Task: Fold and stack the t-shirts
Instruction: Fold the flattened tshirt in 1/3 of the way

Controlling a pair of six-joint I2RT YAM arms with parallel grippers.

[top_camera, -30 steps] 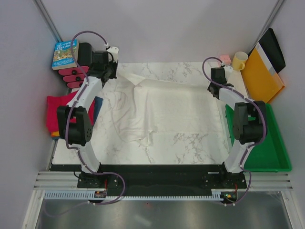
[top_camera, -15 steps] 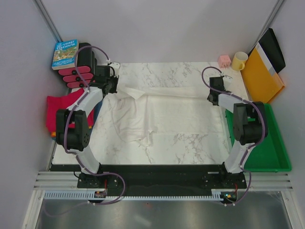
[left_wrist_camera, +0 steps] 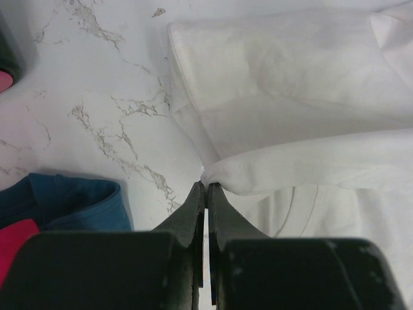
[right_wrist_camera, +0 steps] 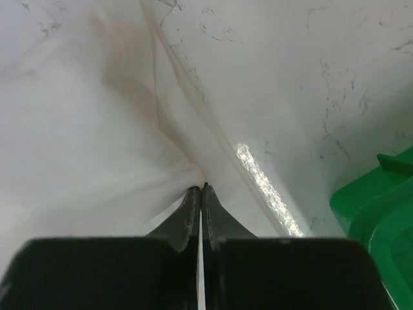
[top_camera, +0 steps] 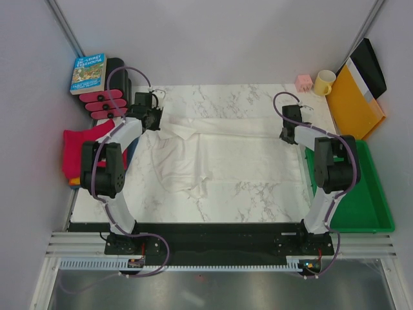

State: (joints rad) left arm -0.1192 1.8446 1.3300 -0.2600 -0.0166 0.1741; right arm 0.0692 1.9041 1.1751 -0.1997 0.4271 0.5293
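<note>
Found marble table [top_camera: 251, 194] carrying the work. Found white shirt [top_camera: 239, 152] spread flat over its far half, far edge drawn into a near-straight line between the two arms, left part wrinkled, with a loose flap reaching toward the near side. Noted green tray [top_camera: 371, 206] along the right edge, beside the right arm. Noted orange folder [top_camera: 353, 100] propped in the far right corner. Recorded pink shirt [top_camera: 76, 150] folded at the left edge, beside the left arm and clear of the white shirt. Recorded blue shirt [left_wrist_camera: 71, 197] lying against it, bare marble showing between blue cloth and white. Saw only an edge of orange shirt [top_camera: 75, 182] at the near end of that pile. Logged book [top_camera: 88, 72] in the far left corner, yellow mug [top_camera: 324, 82] to the left of the folder, and pink cube [top_camera: 303, 81] just beside the mug. Checked left gripper [left_wrist_camera: 206, 187]: jaws pressed together, pinching a fold at the white shirt's far left corner, low over the marble. Checked right gripper [right_wrist_camera: 202, 189]: jaws likewise pressed together, pinching the shirt's far right edge, cloth puckered at the tips.
</note>
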